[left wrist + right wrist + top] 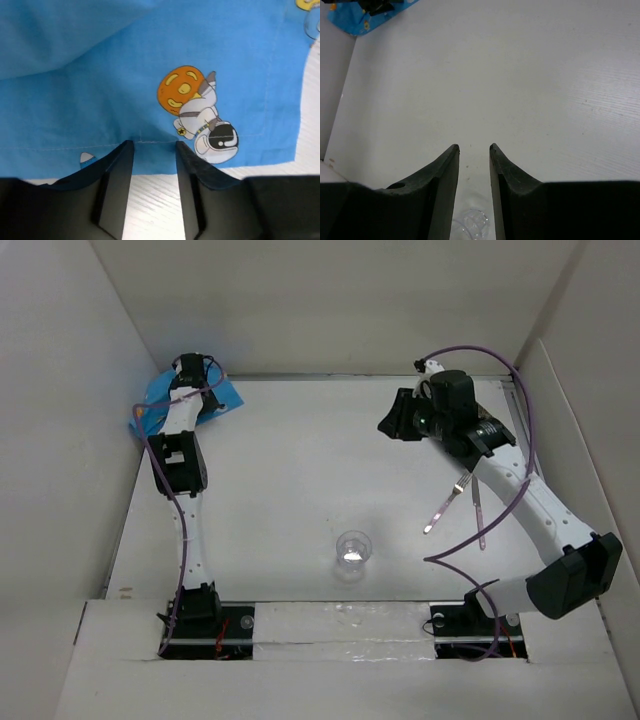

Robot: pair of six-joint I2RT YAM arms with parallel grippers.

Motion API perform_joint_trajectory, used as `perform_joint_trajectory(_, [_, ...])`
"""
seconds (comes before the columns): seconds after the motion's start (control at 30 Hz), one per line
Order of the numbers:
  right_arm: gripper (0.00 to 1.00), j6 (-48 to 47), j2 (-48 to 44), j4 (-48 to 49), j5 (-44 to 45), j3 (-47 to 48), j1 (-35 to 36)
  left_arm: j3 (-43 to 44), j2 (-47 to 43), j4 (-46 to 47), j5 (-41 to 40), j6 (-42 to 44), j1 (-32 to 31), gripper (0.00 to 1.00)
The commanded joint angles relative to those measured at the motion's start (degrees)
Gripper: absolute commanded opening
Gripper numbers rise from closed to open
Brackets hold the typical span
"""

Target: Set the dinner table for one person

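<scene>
1. The dinner table [290, 460] is the big plain white surface that fills the enclosure. Both arm bases sit at its near edge.
2. Nearest the bases, a clear cup [353, 550] stands upright on the table, a little right of centre and apart from everything else.
3. Right of the cup and slightly farther back, a pale purple fork [446, 505] lies flat at a slant, tines toward the far side. A second utensil [478, 515] of the same colour lies just beside it on the right. I cannot tell whether it is a spoon or a knife.
4. Farther back on the right, the right gripper [474, 148] hangs above bare table. Its jaws are parted by a narrow gap with nothing between them.
5. In the far left corner, the left gripper [154, 144] is low over a blue cloth mat [90, 100] that lies rumpled on the table. Its jaws are apart, with the mat's hemmed edge at the fingertips and not pinched.
6. An astronaut print [202, 122] shows on the mat just beyond the right-hand finger.
</scene>
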Motion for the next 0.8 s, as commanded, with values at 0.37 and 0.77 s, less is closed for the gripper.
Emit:
perform_joint_trajectory(0.37, [0.38,-1.8,2.0,1.9,0.9,7.4,0.8,-11.9,-9.5,3.8,17.8,1.4,-14.2,0.0])
perform_joint_trajectory(0.77, [0.31,1.2,2.9,4.4,1.7,3.2,1.4,-19.0,-24.4,11.3,29.2,-6.9,-30.6,0.33])
